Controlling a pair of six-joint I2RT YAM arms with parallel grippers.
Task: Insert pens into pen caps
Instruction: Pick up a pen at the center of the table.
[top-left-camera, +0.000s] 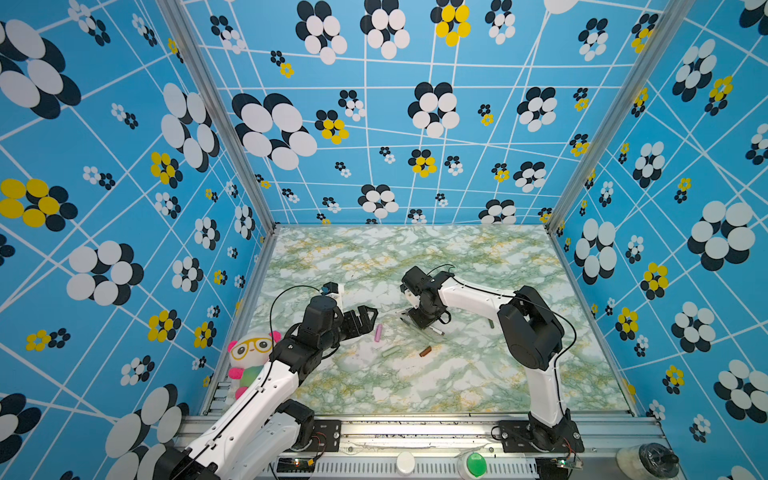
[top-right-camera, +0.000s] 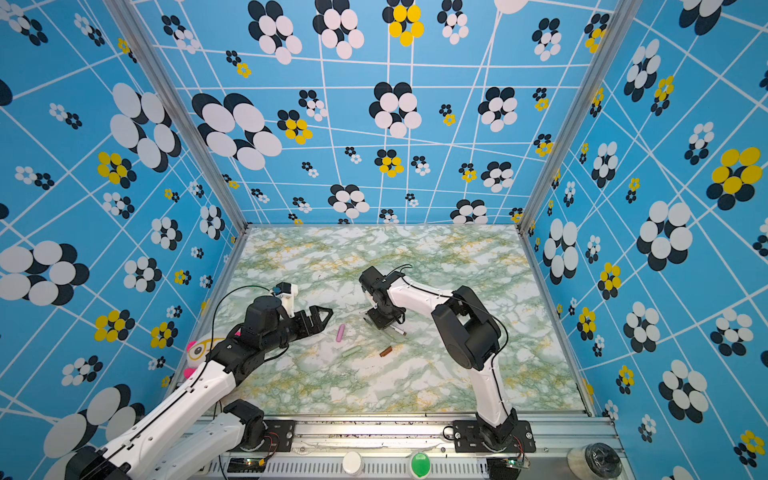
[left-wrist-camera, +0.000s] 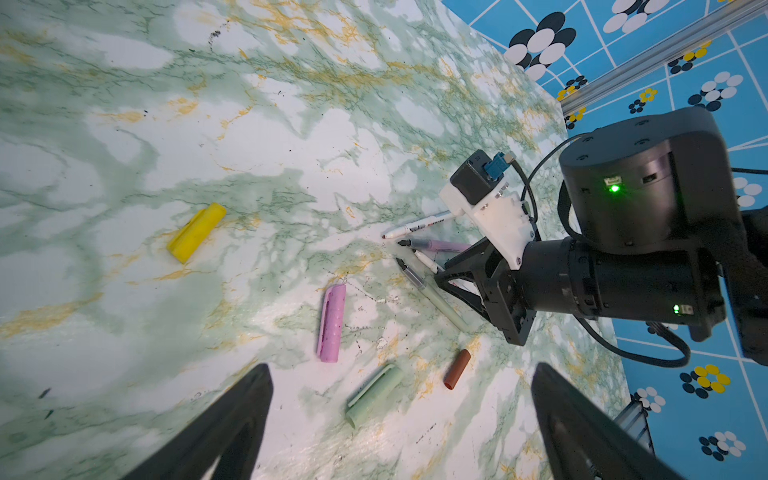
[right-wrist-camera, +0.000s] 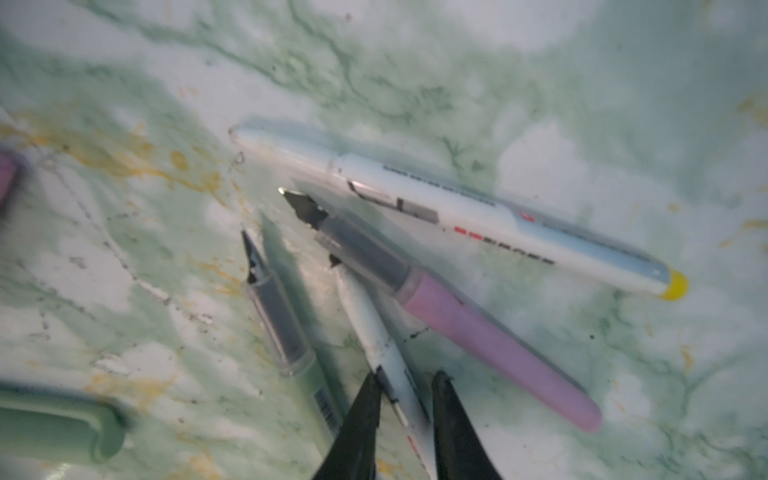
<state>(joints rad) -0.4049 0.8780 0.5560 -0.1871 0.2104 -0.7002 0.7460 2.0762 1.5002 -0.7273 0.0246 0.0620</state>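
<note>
My right gripper (right-wrist-camera: 405, 392) is part open around a slim white pen (right-wrist-camera: 365, 316) low over the table, seen also in both top views (top-left-camera: 419, 322) (top-right-camera: 384, 322). Beside it lie a white pen with a yellow end (right-wrist-camera: 457, 208), a pink pen (right-wrist-camera: 478, 332) and a pale green pen (right-wrist-camera: 282, 324), all uncapped. My left gripper (left-wrist-camera: 403, 368) (top-left-camera: 369, 318) hangs open and holds nothing. In front of it lie a pink cap (left-wrist-camera: 331, 322) (top-left-camera: 378, 333), a pale green cap (left-wrist-camera: 374, 395) (top-left-camera: 390, 352), a brown cap (left-wrist-camera: 457, 368) (top-left-camera: 425, 351) and, farther off, a yellow cap (left-wrist-camera: 197, 232).
A plush toy (top-left-camera: 249, 357) sits at the table's front left corner beside my left arm. A short dark greenish piece (top-left-camera: 491, 323) lies by my right arm's elbow. Patterned walls close three sides, and a metal rail (top-left-camera: 415, 432) runs along the front.
</note>
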